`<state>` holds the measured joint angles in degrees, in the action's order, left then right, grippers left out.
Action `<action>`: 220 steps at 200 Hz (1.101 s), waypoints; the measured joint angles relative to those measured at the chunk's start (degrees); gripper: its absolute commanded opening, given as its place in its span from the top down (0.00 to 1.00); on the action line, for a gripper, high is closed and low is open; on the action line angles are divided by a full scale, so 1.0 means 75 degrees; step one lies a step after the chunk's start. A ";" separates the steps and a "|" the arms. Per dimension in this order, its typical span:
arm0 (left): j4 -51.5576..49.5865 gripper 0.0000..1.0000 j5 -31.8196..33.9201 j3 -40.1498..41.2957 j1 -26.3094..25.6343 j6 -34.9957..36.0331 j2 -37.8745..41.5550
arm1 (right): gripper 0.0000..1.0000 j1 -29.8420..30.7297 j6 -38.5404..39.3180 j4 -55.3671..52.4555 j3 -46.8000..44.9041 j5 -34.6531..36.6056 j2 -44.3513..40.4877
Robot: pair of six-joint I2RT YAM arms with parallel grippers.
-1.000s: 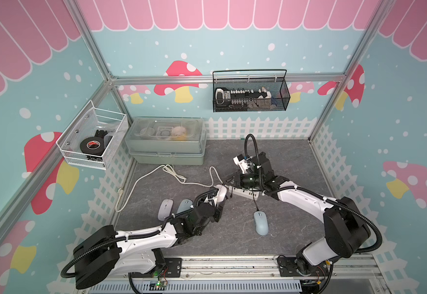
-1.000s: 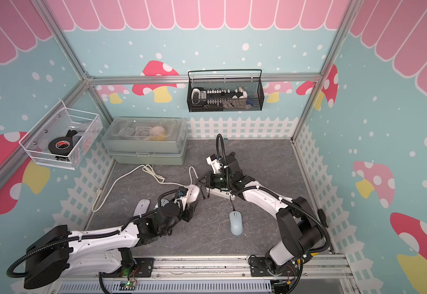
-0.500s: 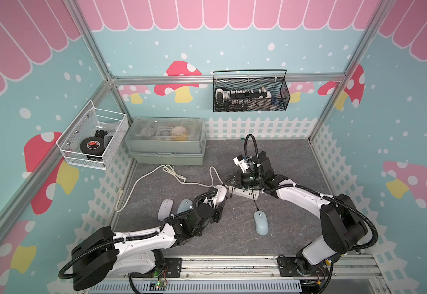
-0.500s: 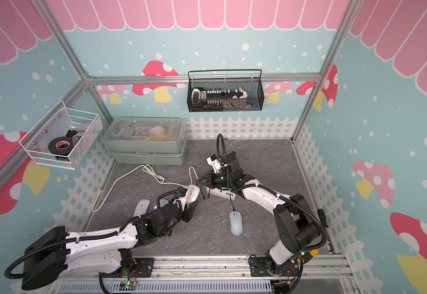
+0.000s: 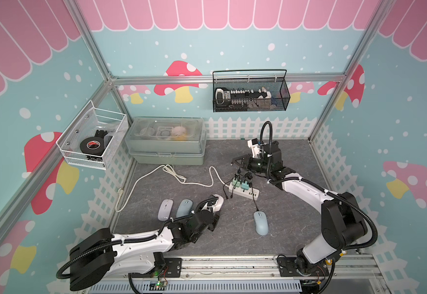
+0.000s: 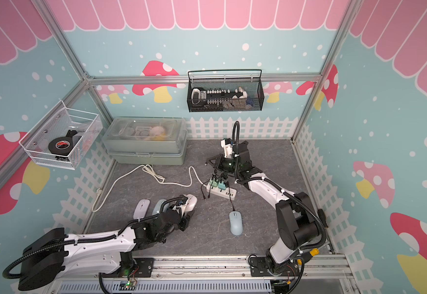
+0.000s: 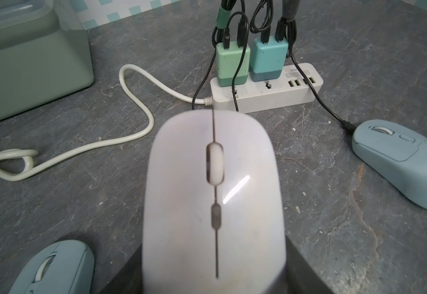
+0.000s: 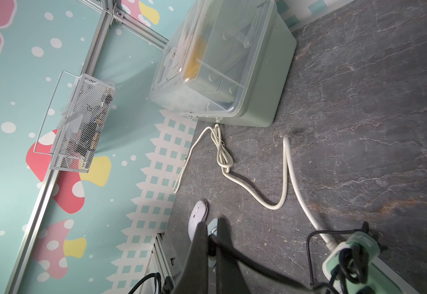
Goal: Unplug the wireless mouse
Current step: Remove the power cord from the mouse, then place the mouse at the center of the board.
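Tabletop [image 5: 296, 229]: grey stone-look, power strip [image 5: 248, 191] central.
Left gripper [image 7: 213, 254]: clamps white mouse [image 7: 213, 191], bracing it.
Right gripper [image 8: 211, 244]: pinched on black cable [image 8: 253, 267], its plug already pulled free.

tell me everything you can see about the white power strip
The power strip is a white plastic bar lying flat on the grey stone-look tabletop. A light green charger and a teal charger stand plugged into it, black cables rising from both. Four USB ports sit at one end; a white cord leaves the other. A black cable crosses the USB end toward the blue mouse.
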<state>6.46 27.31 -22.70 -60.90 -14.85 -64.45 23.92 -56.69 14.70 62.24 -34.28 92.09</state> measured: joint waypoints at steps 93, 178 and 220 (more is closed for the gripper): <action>-0.0428 0.55 0.0417 -0.0111 0.0064 -0.0411 0.0026 | 1.00 0.0119 -0.0166 0.0332 0.0000 -0.0449 0.0356; -0.1425 0.54 -0.0044 -0.0364 0.1064 -0.1749 -0.0883 | 1.00 0.0361 0.0134 0.0085 -0.0003 -0.0723 0.0475; -0.1679 0.53 -0.0708 -0.0595 0.1343 -0.2022 -0.1501 | 1.00 0.0373 0.0189 0.0029 -0.0003 -0.0758 0.0504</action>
<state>-6.13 22.00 -27.16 -50.83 -30.02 -75.70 26.72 -55.27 14.92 62.22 -39.97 95.88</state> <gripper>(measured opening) 0.564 0.049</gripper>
